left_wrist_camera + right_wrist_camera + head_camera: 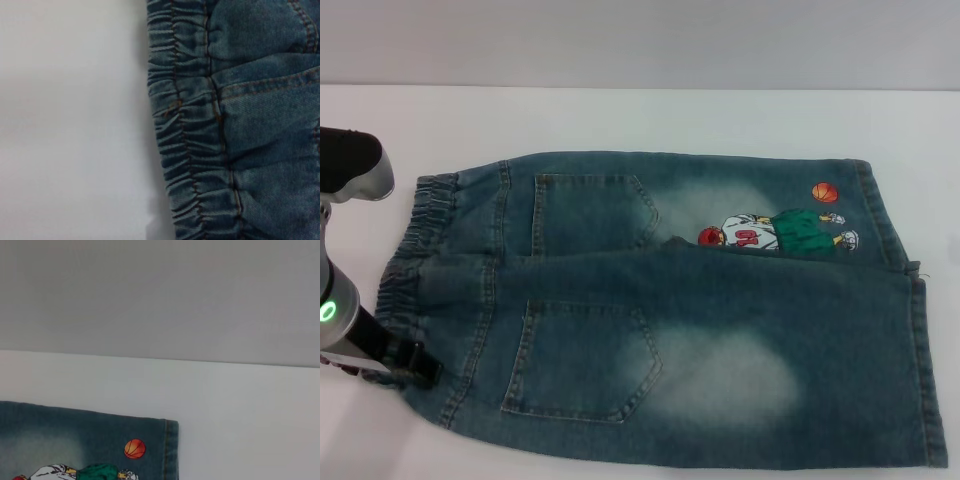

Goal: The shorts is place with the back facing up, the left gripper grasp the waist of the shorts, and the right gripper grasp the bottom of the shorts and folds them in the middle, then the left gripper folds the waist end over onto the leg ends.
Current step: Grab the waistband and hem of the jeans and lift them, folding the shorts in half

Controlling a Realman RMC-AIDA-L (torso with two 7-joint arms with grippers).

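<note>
A: Shorts (690, 320) first, or the arms?

B: Arms first. The left gripper (415, 365) sits at the near left corner of the shorts, right at the waist (415, 250). Its black claw touches the edge of the ruffled band, but I cannot tell whether the fingers are apart or closed on cloth. The green ring glows on the arm just behind it.

A: And the other arm?

B: The right gripper does not show anywhere. Its wrist camera only looks at the far right corner of the denim, where a hem (171, 450) ends beside a small orange basketball (135, 448).

A: What does the left wrist camera see?

B: The gathered elastic band (190, 150) up close, with bare white table (70, 125) beside it.

A: So where do the shorts lie?

B: Spread flat on the white table (650, 115), back up, waist to the left and leg hems (920, 360) to the right. Both back pockets (585, 360) show, with pale faded patches next to them. The cartoon player print (775, 232) sits on the far leg, near its hem. The near leg overlaps the far one slightly along the middle.
</note>
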